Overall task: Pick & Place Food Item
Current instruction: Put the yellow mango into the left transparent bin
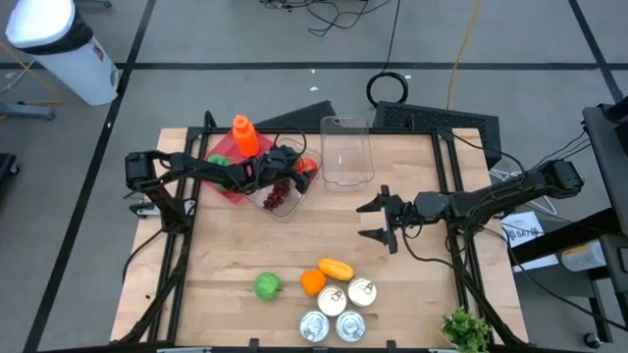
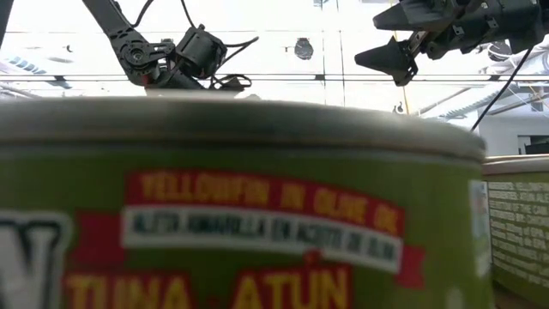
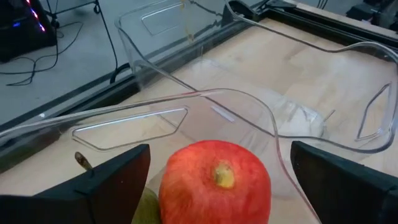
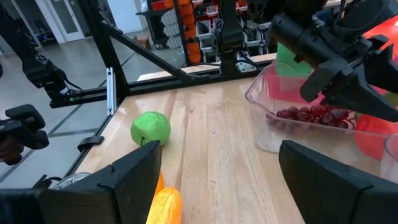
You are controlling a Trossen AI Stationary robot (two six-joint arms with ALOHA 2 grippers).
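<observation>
A red apple (image 3: pixel 214 182) lies in a clear plastic container (image 1: pixel 280 191) at the table's far left, next to dark grapes (image 1: pixel 276 199) and a green fruit (image 3: pixel 147 208). My left gripper (image 3: pixel 221 152) is open just above that container (image 4: pixel 273 124). Its two fingers stand on either side of the apple with a gap on each side. A second clear container (image 1: pixel 348 152) stands beyond it with nothing inside. My right gripper (image 1: pixel 379 222) hangs open over the middle of the table, level and holding nothing.
A red tray (image 1: pixel 228 165) and an orange bottle (image 1: pixel 243 135) stand behind the left container. Near the front edge lie a green apple (image 1: pixel 267 285), an orange (image 1: pixel 312 281), a yellow fruit (image 1: pixel 336 268), several tins (image 1: pixel 339 312) and leafy greens (image 1: pixel 466 328).
</observation>
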